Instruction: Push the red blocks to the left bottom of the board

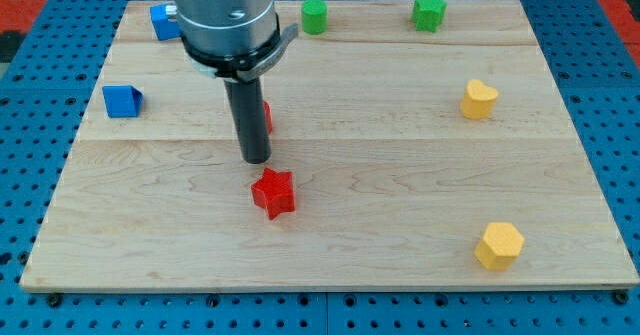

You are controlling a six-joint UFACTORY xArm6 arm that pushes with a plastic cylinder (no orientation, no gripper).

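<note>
A red star block [273, 193] lies near the middle of the wooden board [400, 175], left of centre. A second red block [267, 116] sits above it, almost wholly hidden behind my rod, so its shape cannot be made out. My tip [256, 159] stands just above the red star, slightly to its left, with a small gap, and right next to the hidden red block.
A blue block [122, 101] lies at the left edge and another blue block [165, 21] at the top left. A green cylinder [314, 16] and a green star [429, 12] sit along the top. A yellow heart [479, 99] and a yellow hexagon [499, 245] lie at the right.
</note>
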